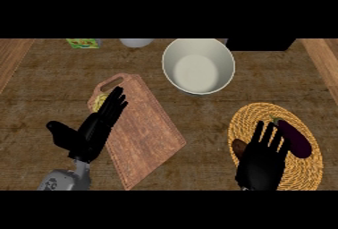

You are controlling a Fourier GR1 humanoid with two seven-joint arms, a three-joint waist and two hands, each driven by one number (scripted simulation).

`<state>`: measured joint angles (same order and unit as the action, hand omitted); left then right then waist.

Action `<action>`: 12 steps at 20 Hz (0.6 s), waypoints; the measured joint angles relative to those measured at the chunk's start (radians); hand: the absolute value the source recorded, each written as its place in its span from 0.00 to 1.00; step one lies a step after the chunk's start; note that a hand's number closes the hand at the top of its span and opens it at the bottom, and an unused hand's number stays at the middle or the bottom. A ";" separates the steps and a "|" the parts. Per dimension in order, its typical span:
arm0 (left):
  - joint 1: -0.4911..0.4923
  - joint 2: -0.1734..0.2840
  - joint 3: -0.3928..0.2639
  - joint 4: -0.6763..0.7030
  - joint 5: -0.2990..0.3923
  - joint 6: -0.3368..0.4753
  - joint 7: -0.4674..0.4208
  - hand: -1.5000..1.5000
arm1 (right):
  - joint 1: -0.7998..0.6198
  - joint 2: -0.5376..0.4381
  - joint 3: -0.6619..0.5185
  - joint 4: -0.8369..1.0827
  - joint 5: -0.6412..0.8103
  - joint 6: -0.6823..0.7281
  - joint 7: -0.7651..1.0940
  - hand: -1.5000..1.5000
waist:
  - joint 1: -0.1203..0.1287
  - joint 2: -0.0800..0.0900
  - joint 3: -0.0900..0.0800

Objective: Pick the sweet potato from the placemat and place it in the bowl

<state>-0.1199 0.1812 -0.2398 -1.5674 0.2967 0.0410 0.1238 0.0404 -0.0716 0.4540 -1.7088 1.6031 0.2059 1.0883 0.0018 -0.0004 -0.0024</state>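
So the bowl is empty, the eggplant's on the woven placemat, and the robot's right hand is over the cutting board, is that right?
Not quite: in the head view the right hand is open over the woven placemat, next to the eggplant. The left hand is the one over the cutting board. The bowl is indeed empty.

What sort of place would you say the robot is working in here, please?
Probably a kitchen counter: a wooden cutting board, a white bowl, and an eggplant on a woven placemat all sit on the surface.
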 measured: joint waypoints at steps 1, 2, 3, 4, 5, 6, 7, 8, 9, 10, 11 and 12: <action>0.002 0.002 0.004 -0.001 0.002 -0.004 0.000 0.50 | -0.004 0.013 -0.013 0.005 0.009 0.012 0.000 0.00 | 0.000 0.000 0.000; 0.004 -0.001 0.001 -0.004 0.001 -0.004 0.003 0.50 | -0.016 0.024 -0.034 0.006 0.012 0.031 -0.005 0.00 | 0.000 0.000 0.001; 0.005 -0.002 0.003 0.000 0.001 -0.006 0.000 0.50 | -0.011 0.032 -0.038 0.017 0.019 0.039 0.000 0.00 | 0.000 0.000 0.001; 0.001 -0.001 0.008 0.002 0.001 -0.008 -0.001 0.50 | -0.011 0.038 -0.038 0.015 0.019 0.051 0.007 0.00 | 0.000 0.000 0.001; 0.005 -0.002 0.009 0.008 -0.003 -0.010 -0.011 0.50 | -0.013 0.042 -0.037 0.021 0.016 0.060 0.015 0.00 | 0.000 0.001 0.001; 0.002 -0.001 0.011 0.010 -0.002 -0.015 -0.014 0.50 | -0.018 0.046 -0.038 0.036 0.012 0.062 0.024 0.00 | 0.001 0.001 0.001; 0.002 -0.007 0.009 0.009 -0.005 -0.012 -0.011 0.50 | -0.016 0.049 -0.044 0.038 0.010 0.069 0.026 0.00 | 0.000 0.001 0.001; 0.001 0.002 0.016 0.001 0.002 -0.019 -0.001 0.50 | -0.011 0.052 -0.042 0.041 0.008 0.075 0.029 0.00 | 0.001 0.001 0.002; -0.002 -0.003 0.015 0.003 -0.003 -0.016 0.000 0.50 | -0.007 0.054 -0.045 0.050 0.004 0.077 0.032 0.00 | 0.000 0.001 0.002; -0.007 -0.002 0.020 0.005 -0.004 -0.016 0.002 0.50 | -0.003 0.055 -0.062 0.055 0.004 0.084 0.021 0.00 | -0.001 0.001 0.002; -0.008 -0.012 0.010 0.001 -0.012 -0.007 0.009 0.50 | -0.009 0.057 -0.078 0.066 0.002 0.089 0.014 0.00 | -0.001 0.001 0.002; -0.015 -0.016 0.014 0.010 -0.015 -0.006 0.011 0.50 | -0.011 0.058 -0.075 0.075 0.001 0.090 0.016 0.00 | -0.001 0.001 0.002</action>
<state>-0.1346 0.1657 -0.2258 -1.5579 0.2818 0.0351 0.1347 0.0292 -0.0137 0.3792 -1.6340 1.6040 0.2961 1.1044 0.0007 0.0004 -0.0003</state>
